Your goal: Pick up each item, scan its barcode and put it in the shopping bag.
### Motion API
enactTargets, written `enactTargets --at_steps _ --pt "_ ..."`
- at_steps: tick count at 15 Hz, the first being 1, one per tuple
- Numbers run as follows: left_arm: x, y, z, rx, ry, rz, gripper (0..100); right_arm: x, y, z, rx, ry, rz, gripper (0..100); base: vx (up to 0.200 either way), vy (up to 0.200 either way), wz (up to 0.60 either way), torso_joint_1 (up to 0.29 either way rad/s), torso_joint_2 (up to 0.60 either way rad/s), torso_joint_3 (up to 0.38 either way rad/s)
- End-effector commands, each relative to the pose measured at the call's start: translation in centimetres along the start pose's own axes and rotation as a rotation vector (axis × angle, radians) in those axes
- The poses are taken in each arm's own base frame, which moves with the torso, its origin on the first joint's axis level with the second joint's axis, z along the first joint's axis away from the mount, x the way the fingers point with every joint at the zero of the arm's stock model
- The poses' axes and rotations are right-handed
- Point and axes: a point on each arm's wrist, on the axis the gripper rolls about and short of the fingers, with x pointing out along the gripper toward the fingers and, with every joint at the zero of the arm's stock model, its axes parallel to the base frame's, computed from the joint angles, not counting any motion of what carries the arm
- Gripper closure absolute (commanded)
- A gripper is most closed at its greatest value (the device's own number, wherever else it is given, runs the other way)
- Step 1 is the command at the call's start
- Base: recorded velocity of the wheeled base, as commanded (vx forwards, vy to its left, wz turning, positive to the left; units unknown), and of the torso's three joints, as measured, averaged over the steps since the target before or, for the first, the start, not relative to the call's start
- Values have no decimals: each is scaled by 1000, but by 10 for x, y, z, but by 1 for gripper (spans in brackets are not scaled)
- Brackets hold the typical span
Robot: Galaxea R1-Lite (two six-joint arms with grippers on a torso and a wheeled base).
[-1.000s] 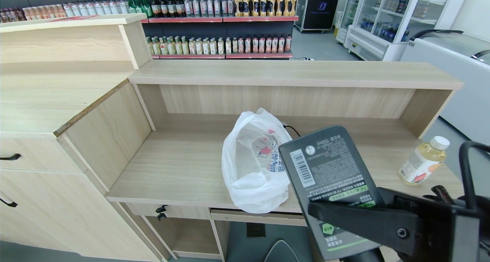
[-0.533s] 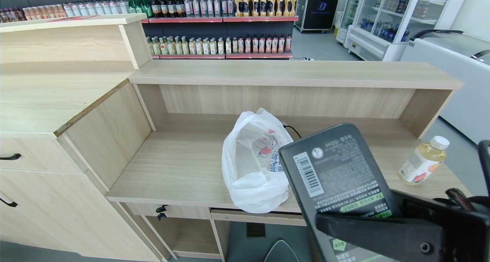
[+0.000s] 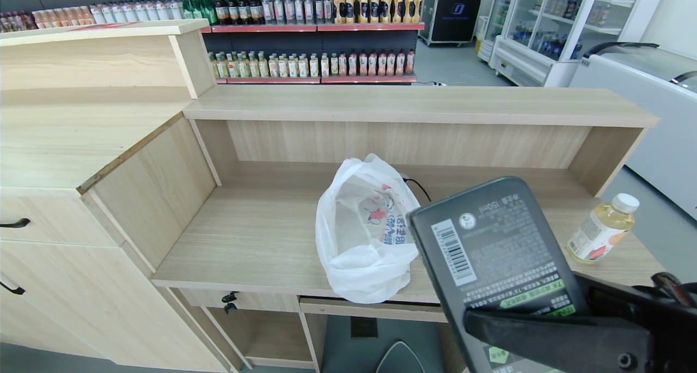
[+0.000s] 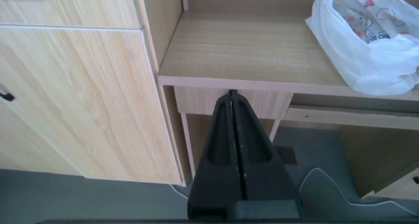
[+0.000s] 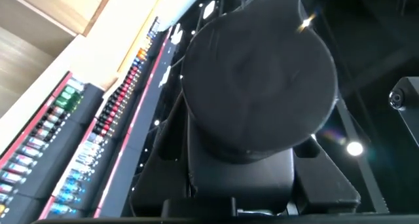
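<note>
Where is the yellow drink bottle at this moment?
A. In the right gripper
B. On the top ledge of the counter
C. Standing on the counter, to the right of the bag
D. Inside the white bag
C: the bottle stands on the counter, apart from the bag and to its right, while the right gripper holds a black pack.

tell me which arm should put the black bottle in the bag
Right. The right gripper holds the black bottle near the bag; the left gripper is shut and empty, low before the counter.
</note>
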Motion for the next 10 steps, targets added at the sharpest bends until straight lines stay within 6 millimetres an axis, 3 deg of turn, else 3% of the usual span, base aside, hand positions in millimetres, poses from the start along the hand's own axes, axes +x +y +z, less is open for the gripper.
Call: enactTargets --at_steps 1,4,10 --pt "0 0 0 0 0 0 100 -5 -2 0 -5 10 -1 100 0 0 0 0 0 0" --pt "0 0 0 0 0 0 100 -16 3 1 -9 -21 25 100 0 0 0 0 0 0" --pt "0 0 0 0 0 0 100 -17 1 -3 -8 -9 10 100 0 0 0 0 0 0"
